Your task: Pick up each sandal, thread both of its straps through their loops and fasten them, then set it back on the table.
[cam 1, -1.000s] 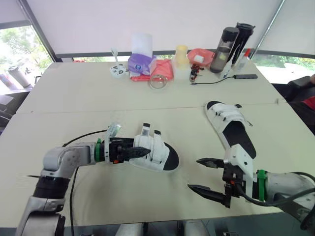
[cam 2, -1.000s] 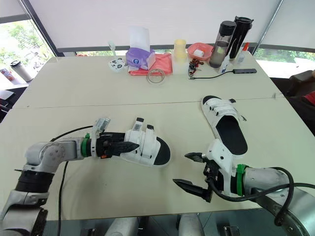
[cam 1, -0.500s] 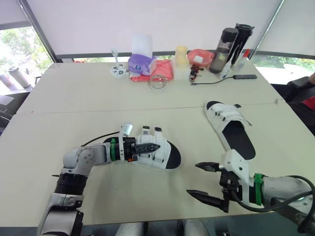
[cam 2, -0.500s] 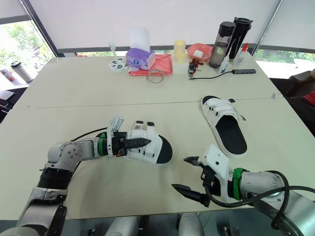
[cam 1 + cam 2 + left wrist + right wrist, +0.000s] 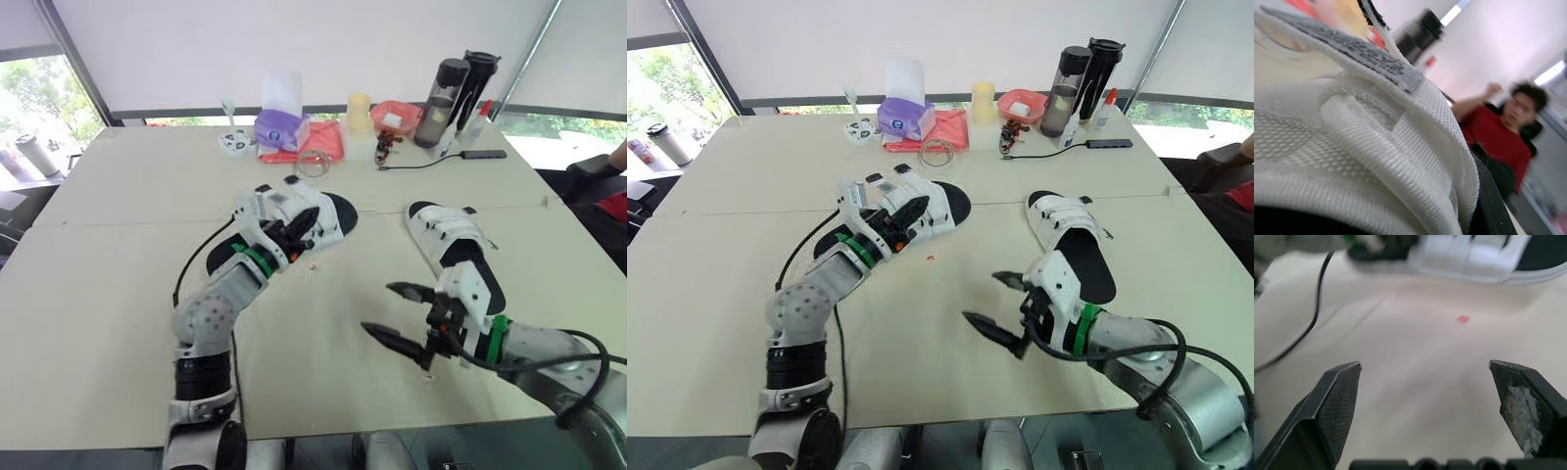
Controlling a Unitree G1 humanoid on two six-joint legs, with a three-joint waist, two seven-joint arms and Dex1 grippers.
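Left eye view: left gripper [image 5: 297, 231] is clenched on the white mesh sandal with black insole [image 5: 315, 215], midway between front and far edges of the cream table [image 5: 108, 284]; right gripper [image 5: 378, 307], spread wide, hovers nearer the front edge; better it pinches one strap [image 5: 1366, 54] by its tip.

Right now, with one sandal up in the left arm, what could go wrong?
The lifted sandal seems gripped only at its straps by the left jaws, so it might twist or slip. The black cable trailing off that wrist could catch when the arm turns. The right jaws, wide open, hover close beside the second sandal and may nudge it.
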